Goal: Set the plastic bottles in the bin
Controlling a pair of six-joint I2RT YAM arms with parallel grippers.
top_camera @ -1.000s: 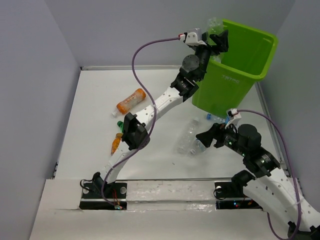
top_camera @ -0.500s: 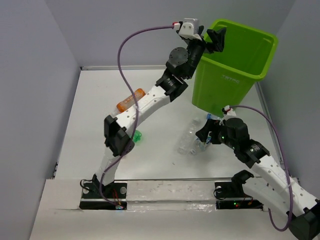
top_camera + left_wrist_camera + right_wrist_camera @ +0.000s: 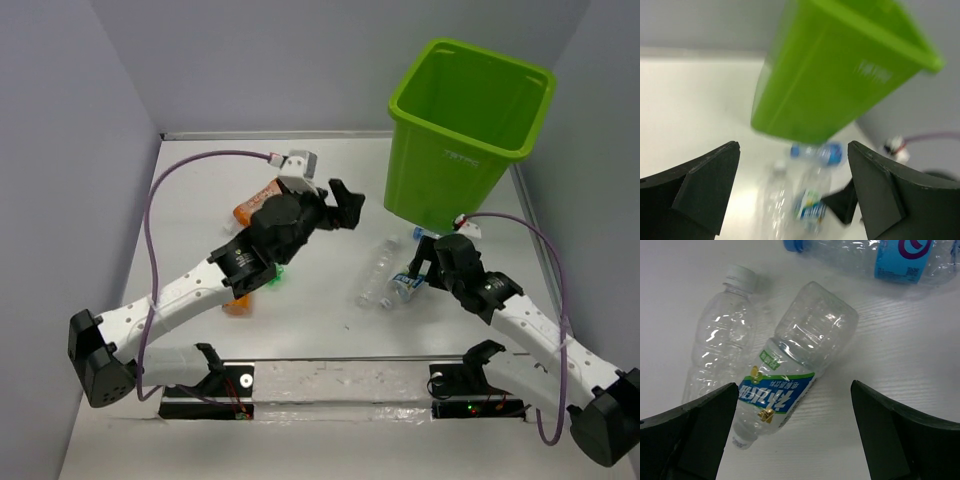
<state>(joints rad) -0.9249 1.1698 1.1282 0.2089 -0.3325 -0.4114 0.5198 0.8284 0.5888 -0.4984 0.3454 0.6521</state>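
I'd say a pick is about to happen on the right side. The right tool [image 3: 415, 272] hangs low over a cluster of clear bottles lying just to the 3 o'clock side of the middle of the surface [image 3: 330, 165]. Its fingers are spread wide and pinch nothing.

Its wrist camera shows them framing a labelled clear bottle [image 3: 785, 385], which lies on its side, slanted across the gap. A plain clear bottle [image 3: 720, 340] lies close at its 9 o'clock side, and a blue-capped bottle [image 3: 890, 255] lies apart towards 1 o'clock. All three rest flat on the surface.

The left tool [image 3: 345, 205] floats near the centre, also spread and empty, facing the bin [image 3: 470, 130]. The bin stands upright at the surface's 1 o'clock corner.

Around 9 to 10 o'clock there are more bottles to fetch. An orange bottle [image 3: 262, 200] is half hidden behind the left arm. A green bottle [image 3: 273, 276] and a second orange bottle [image 3: 238, 306] peek out beneath it.

For the next move, I reckon the right tool should turn slightly to square up with the slanted bottle. It can then drop straight down and close across the bottle's middle. The left-hand finger has little room beside the plain bottle and could land on it. The thin, crinkly plastic will probably give, so the squeeze needs to go well in before lifting towards the bin's rim at 12 o'clock.
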